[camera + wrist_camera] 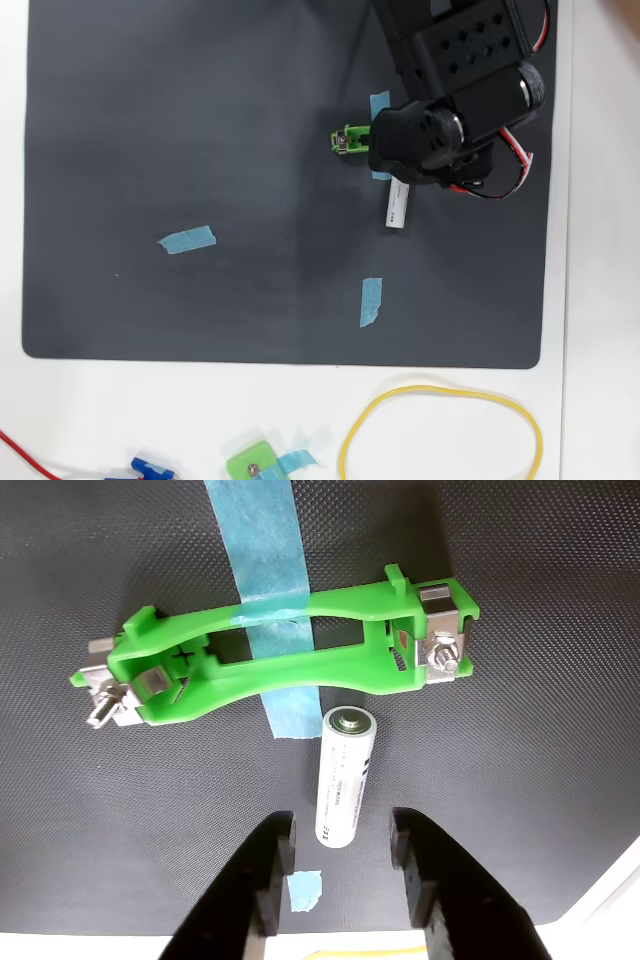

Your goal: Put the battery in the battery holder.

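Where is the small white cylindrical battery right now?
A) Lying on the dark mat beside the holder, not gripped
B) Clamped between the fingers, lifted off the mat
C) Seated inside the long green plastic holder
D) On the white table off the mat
A: in the wrist view the small white cylindrical battery lies on the dark mat just below the long green plastic holder, whose bay is empty, and the open black fingers straddle its near end without touching it.

I see a dark textured mat covering a white table, evenly lit, with white margins near and right.

Glossy green plastic battery holder, silver metal contacts, matt textured mat
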You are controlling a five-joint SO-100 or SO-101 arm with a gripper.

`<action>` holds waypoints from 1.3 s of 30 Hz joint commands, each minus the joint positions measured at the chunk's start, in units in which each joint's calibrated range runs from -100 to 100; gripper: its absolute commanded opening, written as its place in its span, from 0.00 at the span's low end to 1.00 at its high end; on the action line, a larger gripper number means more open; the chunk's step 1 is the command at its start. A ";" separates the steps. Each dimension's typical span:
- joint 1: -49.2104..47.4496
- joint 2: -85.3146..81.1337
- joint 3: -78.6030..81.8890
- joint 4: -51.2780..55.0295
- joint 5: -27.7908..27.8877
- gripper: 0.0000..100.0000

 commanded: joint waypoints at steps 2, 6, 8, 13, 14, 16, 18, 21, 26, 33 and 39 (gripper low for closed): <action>0.95 -0.20 -2.47 -0.50 0.30 0.09; 1.05 -0.11 -2.47 -0.59 0.30 0.09; 1.05 -0.11 -2.47 -0.59 0.30 0.10; 1.05 -0.03 -2.47 -2.34 0.30 0.15; 1.05 -0.03 -2.47 -2.51 0.30 0.15; 1.05 0.06 -2.38 -2.77 0.30 0.15; 1.05 0.06 -2.38 -2.86 0.30 0.15; 1.26 0.06 -2.38 -2.86 0.30 0.15; 2.92 3.13 -2.56 -5.31 0.30 0.15; 3.34 5.52 -3.62 -6.44 0.30 0.15; 3.34 6.03 -3.70 -6.44 0.30 0.15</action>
